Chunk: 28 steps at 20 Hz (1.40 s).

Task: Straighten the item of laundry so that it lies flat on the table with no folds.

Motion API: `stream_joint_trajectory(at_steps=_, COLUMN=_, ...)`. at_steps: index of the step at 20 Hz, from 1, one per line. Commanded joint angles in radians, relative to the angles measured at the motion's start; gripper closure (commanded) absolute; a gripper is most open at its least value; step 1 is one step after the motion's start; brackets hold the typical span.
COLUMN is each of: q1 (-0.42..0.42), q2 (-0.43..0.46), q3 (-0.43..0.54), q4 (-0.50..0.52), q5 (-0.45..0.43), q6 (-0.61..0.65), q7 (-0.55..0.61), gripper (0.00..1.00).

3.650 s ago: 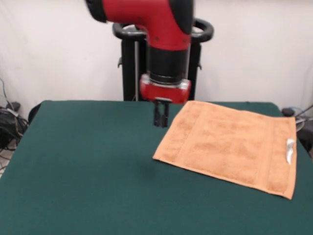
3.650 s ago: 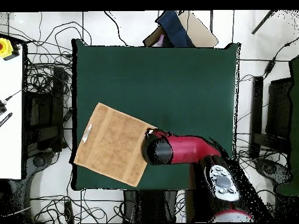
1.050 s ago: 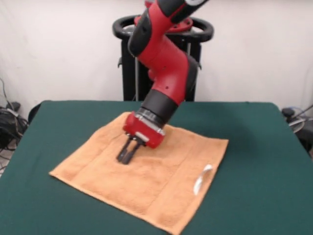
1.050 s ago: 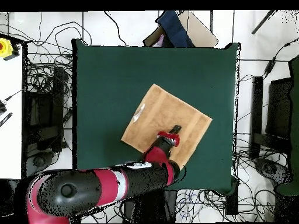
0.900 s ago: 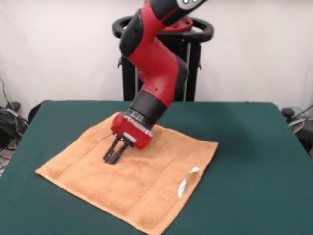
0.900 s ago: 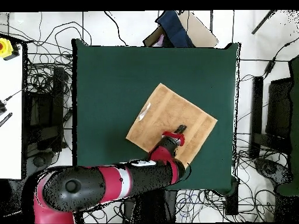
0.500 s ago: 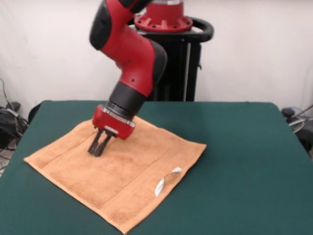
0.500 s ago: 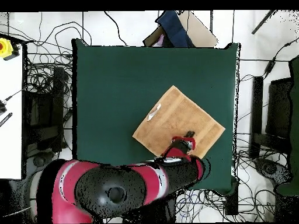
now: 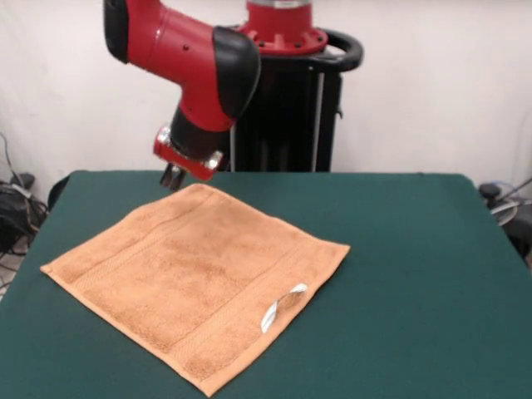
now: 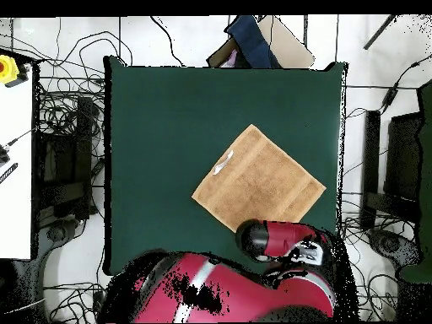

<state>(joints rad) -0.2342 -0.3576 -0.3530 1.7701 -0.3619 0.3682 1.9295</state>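
Note:
The item of laundry, an orange-tan towel (image 9: 195, 283), lies spread flat on the green table (image 9: 416, 249), turned like a diamond, with no folds showing. Its white tag (image 9: 278, 306) curls up near the front right edge. My gripper (image 9: 173, 177) hangs on the red arm just above and behind the towel's far corner, apart from the cloth. From above, the towel (image 10: 259, 179) sits right of the table's (image 10: 169, 126) middle, tag (image 10: 223, 164) at its upper left edge. The arm's wrist covers the gripper there.
The black pedestal (image 9: 291, 116) stands behind the table's far edge. Cables (image 9: 12, 208) trail off the left side. In the overhead view, cables (image 10: 67, 126) ring the table, a white bench (image 10: 15, 152) stands at the left, and a blue object (image 10: 253, 42) lies beyond the top edge.
The gripper dragged the towel leftward across the table while pressing on it, then lifted off and drew back to the far corner. The towel has lain still for the last half second.

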Motion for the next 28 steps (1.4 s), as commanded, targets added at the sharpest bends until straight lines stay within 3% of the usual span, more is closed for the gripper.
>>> stream_joint_trajectory(at_steps=1, q1=-0.143, q2=-0.204, q3=0.45, q4=0.107, q5=-0.038, q6=0.032, q7=-0.23, gripper=1.0)
stream_joint_trajectory(at_steps=7, q1=-0.217, q2=-0.318, q3=0.578, q4=0.176, q5=-0.012, q6=0.0, q7=-0.164, gripper=1.0)
stream_joint_trajectory(at_steps=11, q1=-0.235, q2=-0.384, q3=0.617, q4=0.192, q5=-0.016, q6=-0.067, q7=-0.091, gripper=1.0)
stream_joint_trajectory(at_steps=13, q1=-0.223, q2=-0.424, q3=0.618, q4=0.19, q5=-0.004, q6=-0.042, q7=-0.071, gripper=1.0)
stream_joint_trajectory(at_steps=22, q1=-0.189, q2=-0.705, q3=0.635, q4=0.182, q5=0.113, q6=0.323, q7=-0.148, gripper=1.0)
stream_joint_trajectory(at_steps=28, q1=-0.221, q2=-0.745, q3=0.64, q4=0.131, q5=0.081, q6=0.412, q7=-0.209, gripper=1.0)
